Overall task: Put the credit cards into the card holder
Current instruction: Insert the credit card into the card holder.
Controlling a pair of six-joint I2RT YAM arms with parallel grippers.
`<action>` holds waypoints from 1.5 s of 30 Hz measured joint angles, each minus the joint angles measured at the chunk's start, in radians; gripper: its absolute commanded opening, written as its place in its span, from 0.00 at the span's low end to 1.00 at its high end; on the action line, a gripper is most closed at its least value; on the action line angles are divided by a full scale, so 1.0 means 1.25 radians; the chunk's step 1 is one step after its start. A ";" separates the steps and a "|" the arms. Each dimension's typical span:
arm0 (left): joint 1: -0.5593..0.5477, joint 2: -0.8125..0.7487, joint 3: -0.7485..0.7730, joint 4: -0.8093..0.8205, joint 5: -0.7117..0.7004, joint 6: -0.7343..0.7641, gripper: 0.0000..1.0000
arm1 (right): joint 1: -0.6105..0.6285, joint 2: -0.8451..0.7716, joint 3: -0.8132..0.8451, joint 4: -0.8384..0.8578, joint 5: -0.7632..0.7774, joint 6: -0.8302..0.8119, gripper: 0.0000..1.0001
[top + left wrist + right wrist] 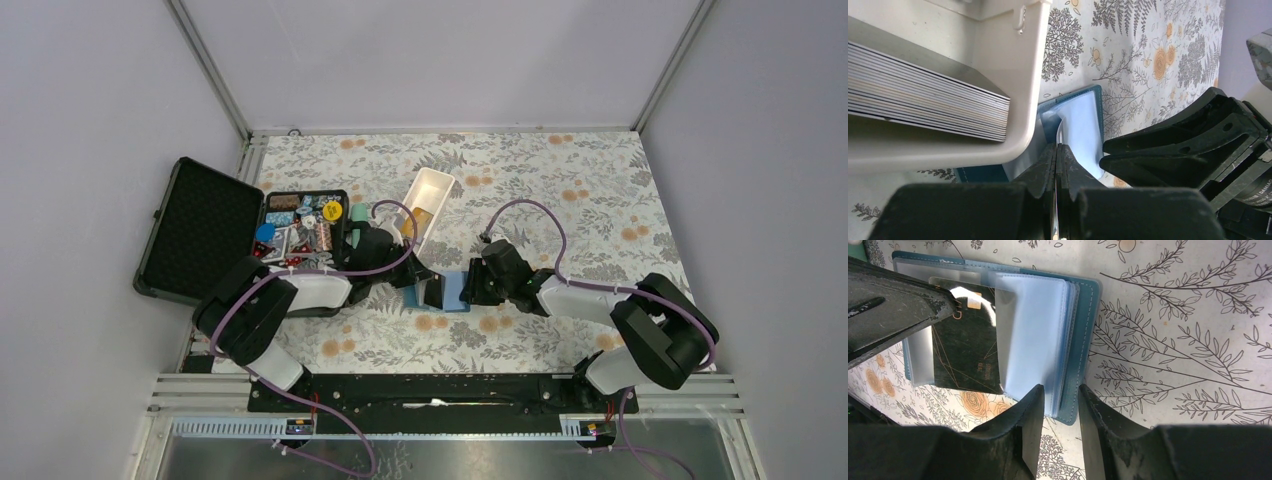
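Left gripper (1058, 165) clamps the dark card (965, 347) half inside the open wallet (1083, 330), long axis toward the spine; right gripper (1058, 405) is closing on the right-hand pages.

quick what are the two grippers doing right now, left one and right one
Left gripper: shut on the dark credit card going into the card holder.
Right gripper: partly closed around the card holder's edge and pages.
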 measured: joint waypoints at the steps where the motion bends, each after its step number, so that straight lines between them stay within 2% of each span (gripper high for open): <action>1: 0.000 0.001 0.000 0.004 0.000 -0.002 0.00 | 0.000 0.000 0.000 0.000 0.000 0.000 0.37; 25: 0.000 -0.020 -0.109 0.161 -0.087 -0.069 0.00 | 0.006 0.006 0.001 0.010 0.002 0.005 0.36; 45: -0.001 0.005 -0.111 0.200 -0.068 -0.071 0.00 | 0.010 0.014 0.009 0.007 0.001 0.005 0.36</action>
